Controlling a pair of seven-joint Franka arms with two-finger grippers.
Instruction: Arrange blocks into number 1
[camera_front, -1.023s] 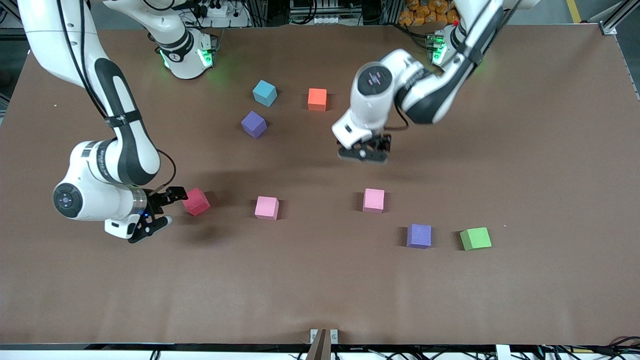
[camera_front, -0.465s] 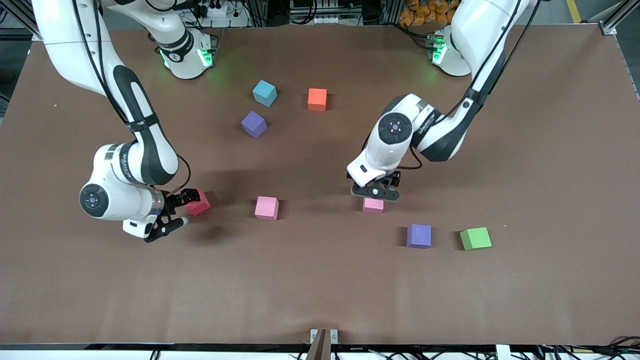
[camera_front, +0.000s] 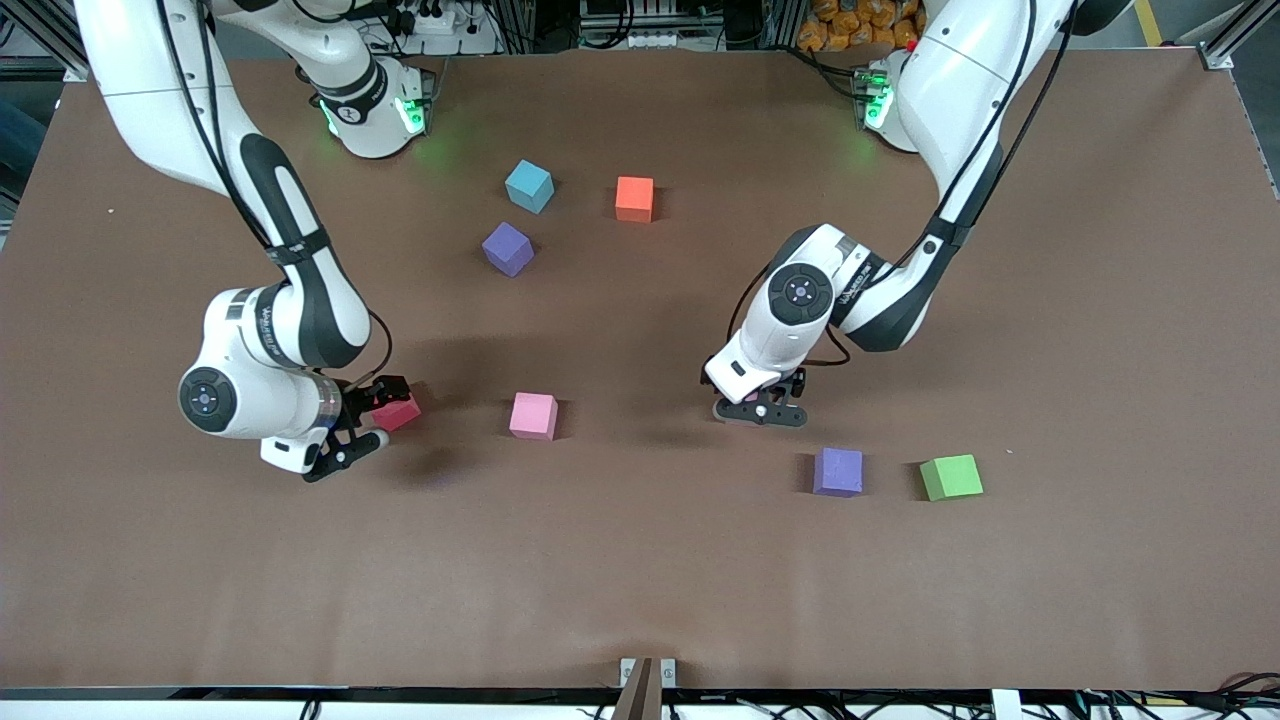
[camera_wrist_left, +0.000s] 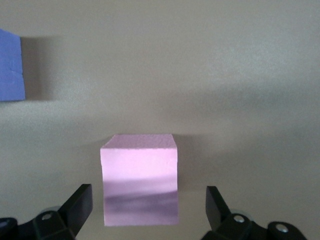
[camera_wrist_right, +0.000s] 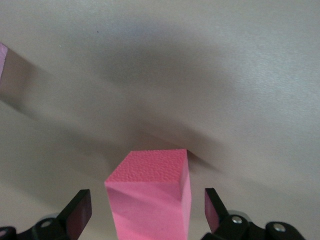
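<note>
Brown worktop (camera_front: 640, 560) carries scattered blocks. The left tool (camera_wrist_left: 148, 212), fingers apart, straddles a light pink block (camera_wrist_left: 140, 180) near the blue-violet block (camera_front: 838, 472). The right tool (camera_wrist_right: 148, 212), fingers apart, straddles the red block (camera_wrist_right: 150, 195).

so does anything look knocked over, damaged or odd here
Nothing stands out. The matte cubes sit flat and apart on the brown table; the open left gripper straddles a light pink cube, the open right gripper a red cube.
</note>
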